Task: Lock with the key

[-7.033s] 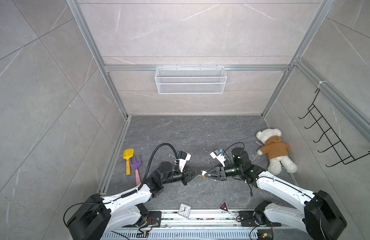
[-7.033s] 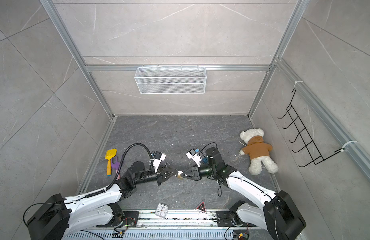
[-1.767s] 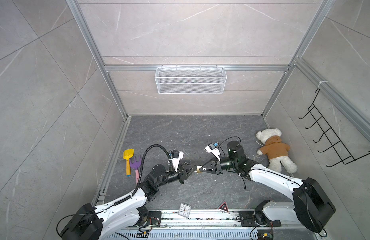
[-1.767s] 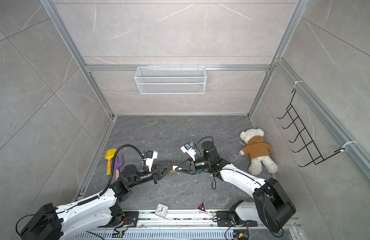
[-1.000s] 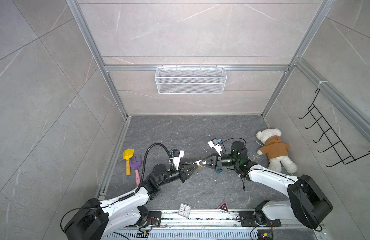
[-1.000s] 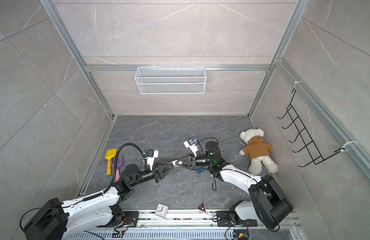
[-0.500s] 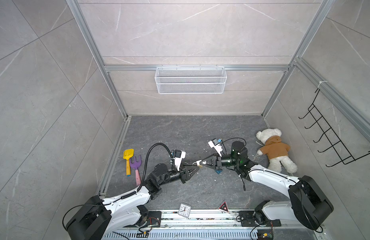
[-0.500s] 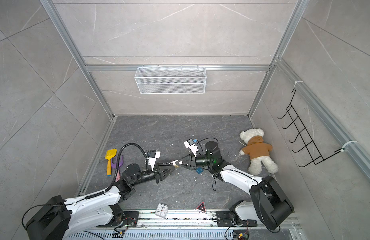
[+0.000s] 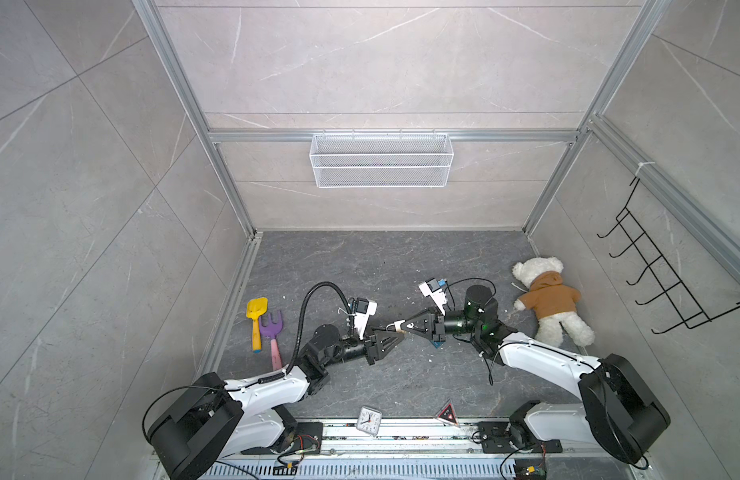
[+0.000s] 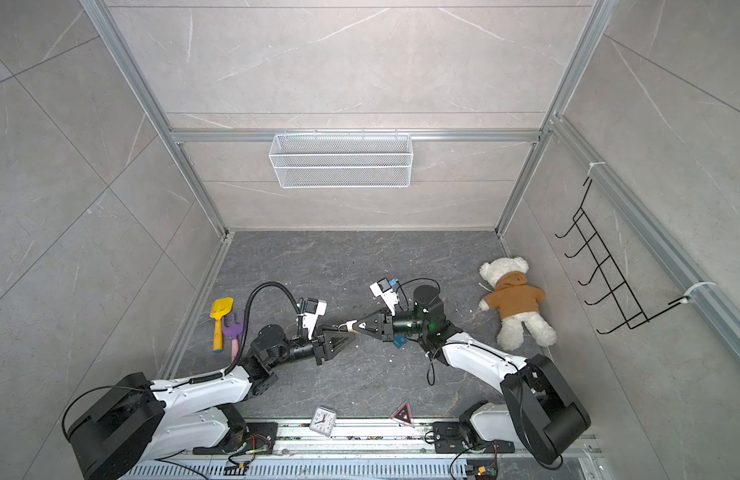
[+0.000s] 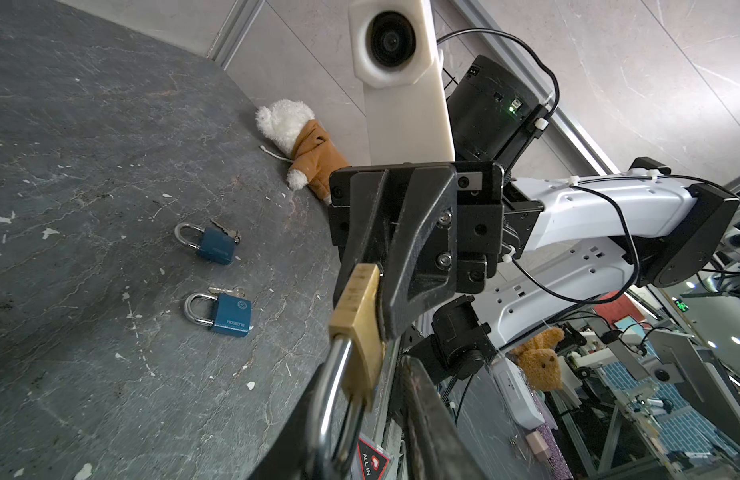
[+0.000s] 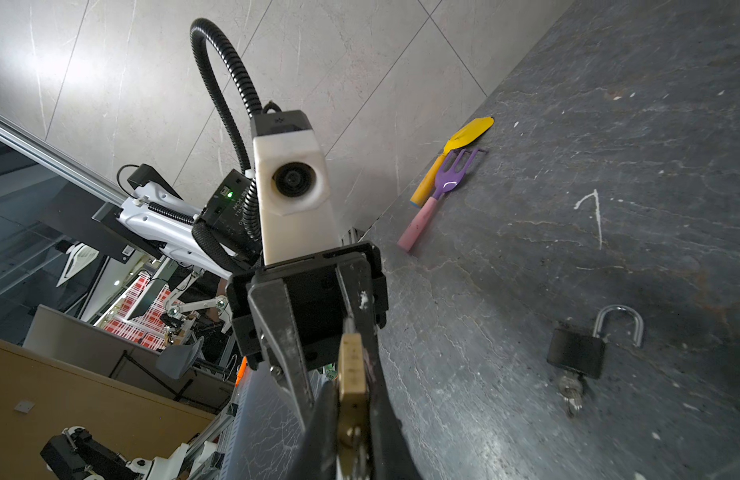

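We are loosening the left gripper [image 9: 397, 333]: its jaws, a little wider than a second ago, are merely straddling the shackle [image 11: 324, 395]. The right gripper [image 9: 403, 325] is clamping the brass padlock [image 11: 357, 328] between its fingers, so we are probably holding it steady to lock it.

Top views — stereo pair, high over the front edge, angled down across the floor [image 9: 401, 266] toward the back-wall basket [image 9: 380, 160]; far, wide, near-identical coverage. Left wrist camera: low, close, facing the right gripper [image 11: 372, 307]; right wrist camera looks back at the left gripper [image 12: 330, 374]; both share the brass padlock [image 11: 357, 324] — plus adjoining floor.
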Robot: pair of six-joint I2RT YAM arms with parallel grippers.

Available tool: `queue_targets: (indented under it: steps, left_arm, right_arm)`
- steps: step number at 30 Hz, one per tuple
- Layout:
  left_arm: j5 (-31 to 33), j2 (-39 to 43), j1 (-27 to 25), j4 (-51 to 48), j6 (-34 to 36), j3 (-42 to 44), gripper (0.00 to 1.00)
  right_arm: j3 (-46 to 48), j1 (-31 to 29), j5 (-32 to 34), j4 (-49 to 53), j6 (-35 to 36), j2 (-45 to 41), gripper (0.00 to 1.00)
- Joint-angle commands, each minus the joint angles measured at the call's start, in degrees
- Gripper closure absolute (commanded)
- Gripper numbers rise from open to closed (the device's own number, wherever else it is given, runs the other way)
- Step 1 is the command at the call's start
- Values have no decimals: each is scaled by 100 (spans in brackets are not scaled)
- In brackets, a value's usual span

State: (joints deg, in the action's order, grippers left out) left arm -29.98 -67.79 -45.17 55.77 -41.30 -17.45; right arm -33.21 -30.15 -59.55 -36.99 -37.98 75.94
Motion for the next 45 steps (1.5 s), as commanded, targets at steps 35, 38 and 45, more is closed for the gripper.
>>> queue_targets:
  steps: [35, 38, 45]
  left_arm:
    - [-388, 95, 131, 511, -141, -254, 71]
    - [-364, 130, 153, 499, -149, -220, 71]
    - [-425, 86, 165, 538, -177, -262, 72]
  right_arm:
    - [227, 36, -141, -135, 83, -315, 100]
    - [245, 36, -177, -124, 80, -358, 100]
    - [313, 36, -148, -216, 41, -365, 100]
